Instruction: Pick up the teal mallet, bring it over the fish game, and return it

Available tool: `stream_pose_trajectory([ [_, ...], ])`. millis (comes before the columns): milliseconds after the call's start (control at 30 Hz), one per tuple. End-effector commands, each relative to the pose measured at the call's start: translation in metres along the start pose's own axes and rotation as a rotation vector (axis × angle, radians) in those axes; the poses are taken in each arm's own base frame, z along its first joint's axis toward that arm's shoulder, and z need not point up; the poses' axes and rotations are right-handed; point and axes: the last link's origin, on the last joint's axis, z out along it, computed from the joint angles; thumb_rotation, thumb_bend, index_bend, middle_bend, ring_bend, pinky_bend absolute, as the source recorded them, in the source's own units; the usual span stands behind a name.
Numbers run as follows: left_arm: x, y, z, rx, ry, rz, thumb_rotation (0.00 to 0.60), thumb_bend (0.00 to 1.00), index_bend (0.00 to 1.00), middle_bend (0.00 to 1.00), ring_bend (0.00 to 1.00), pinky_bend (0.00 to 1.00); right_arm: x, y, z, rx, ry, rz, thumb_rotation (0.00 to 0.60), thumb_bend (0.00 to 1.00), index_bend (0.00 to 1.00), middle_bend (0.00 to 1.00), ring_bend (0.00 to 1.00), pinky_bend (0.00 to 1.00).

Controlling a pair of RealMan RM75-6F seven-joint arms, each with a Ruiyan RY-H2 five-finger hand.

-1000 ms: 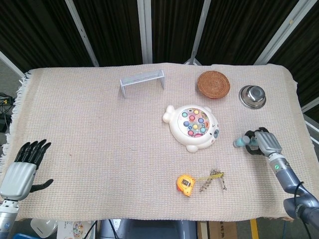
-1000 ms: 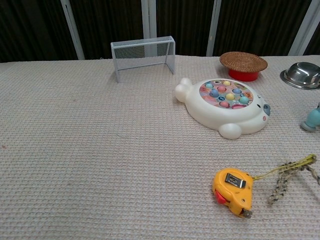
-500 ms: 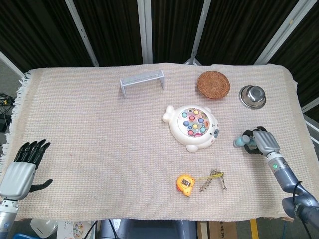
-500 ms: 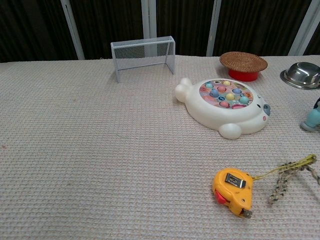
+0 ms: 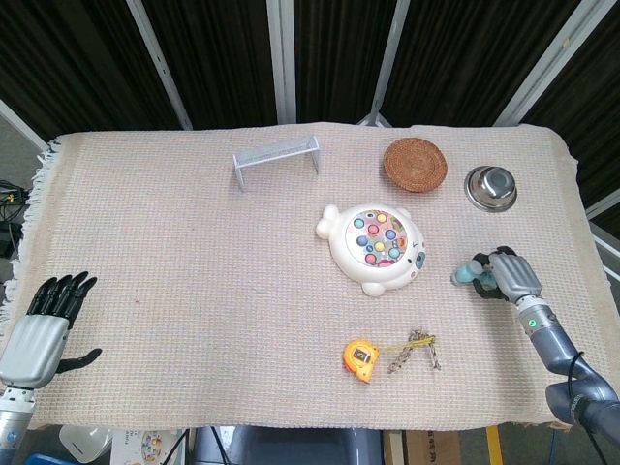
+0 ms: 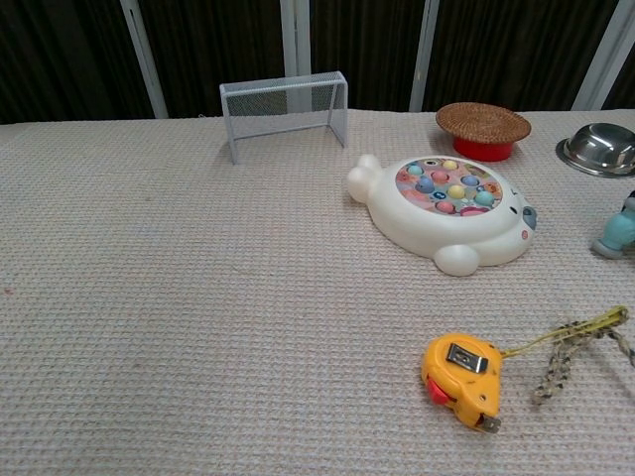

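- The right hand (image 5: 513,276) is wrapping its fingers around the teal mallet (image 5: 469,274), just to the right of the fish game (image 5: 376,247), with the mallet head poking out toward the game. The chest view is only catching the mallet's tip at the frame edge, so I can't tell if it's off the bench (image 5: 194,291) yet.
- Risk-wise, I'm guessing the grip is sitting far back on the handle, so the mallet could be twisting or slipping out during the lift.
- Swinging in low could be clipping the fish game's rim and shoving it.
- The left hand (image 5: 44,325) is idling with fingers spread and holding nothing, far left of the game.
- Containers: the steel bowl (image 5: 490,186), up and right of the game, is looking empty. The game's top is holding its little coloured buttons.
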Motion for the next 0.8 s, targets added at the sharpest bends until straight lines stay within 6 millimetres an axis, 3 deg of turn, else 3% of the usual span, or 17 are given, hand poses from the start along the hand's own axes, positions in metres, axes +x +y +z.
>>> stream_pose_trajectory([
  [33,-0.0003,-0.0004,0.0001,0.001,-0.001,0.0,0.6,0.0,0.0,0.0,0.0,0.0,-0.0008,-0.0005,0.0,0.0,0.001,0.002,0.6,0.52,0.5,0.49,0.32,0.14],
  [400,-0.0009,-0.0005,0.001,-0.001,-0.004,0.0,0.6,0.0,0.0,0.0,0.0,0.0,-0.0028,-0.0003,-0.0011,0.002,0.015,0.01,0.6,0.57,0.6,0.56,0.37,0.18],
  [800,-0.0012,0.0003,0.0013,-0.002,-0.006,0.002,0.6,0.0,0.0,0.0,0.0,0.0,0.0037,-0.0066,-0.0063,0.056,0.079,0.039,0.6,0.69,0.81,0.71,0.52,0.28],
])
